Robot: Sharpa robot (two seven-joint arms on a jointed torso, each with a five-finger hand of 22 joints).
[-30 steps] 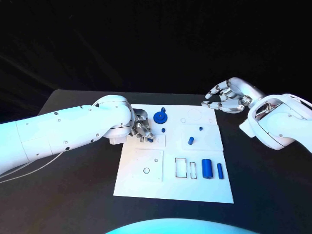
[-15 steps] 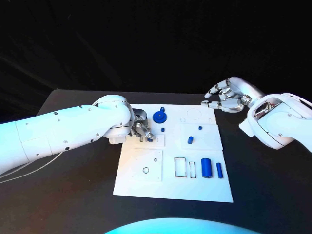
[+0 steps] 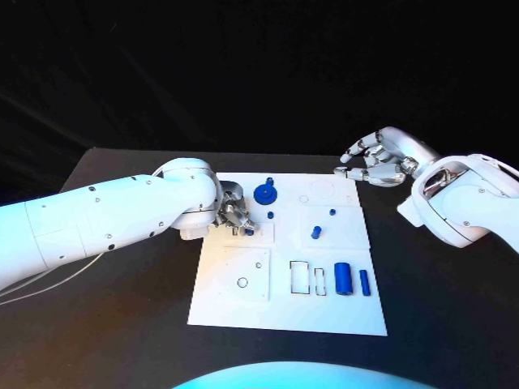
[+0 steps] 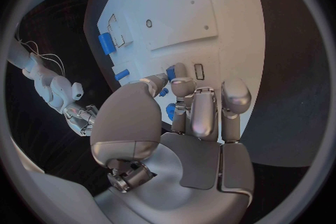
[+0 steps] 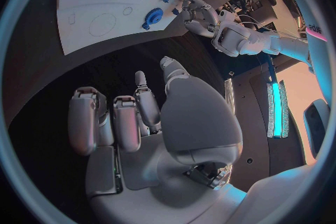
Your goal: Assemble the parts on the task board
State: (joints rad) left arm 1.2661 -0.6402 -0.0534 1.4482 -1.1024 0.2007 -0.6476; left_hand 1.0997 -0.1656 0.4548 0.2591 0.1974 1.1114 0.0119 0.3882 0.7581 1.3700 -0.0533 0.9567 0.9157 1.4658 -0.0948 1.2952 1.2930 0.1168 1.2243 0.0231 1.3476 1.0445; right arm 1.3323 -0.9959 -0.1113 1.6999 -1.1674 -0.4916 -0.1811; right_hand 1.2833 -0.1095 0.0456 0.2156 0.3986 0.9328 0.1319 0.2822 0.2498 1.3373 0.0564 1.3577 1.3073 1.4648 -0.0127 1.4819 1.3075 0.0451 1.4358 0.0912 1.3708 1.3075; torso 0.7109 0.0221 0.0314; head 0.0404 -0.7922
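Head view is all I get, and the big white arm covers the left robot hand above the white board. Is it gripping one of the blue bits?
Observer: The left wrist view shows the left robot hand with its fingertips pointing down above the task board and a small blue part between thumb and fingers. I cannot tell whether the part is gripped or only touched.
Operator: And the other robot hand, curled up by the far corner, has it got something inside?
Observer: No. The right wrist view looks across the palm of the right robot hand: it holds nothing, and its fingers hang apart over the dark table, off the board's edge.
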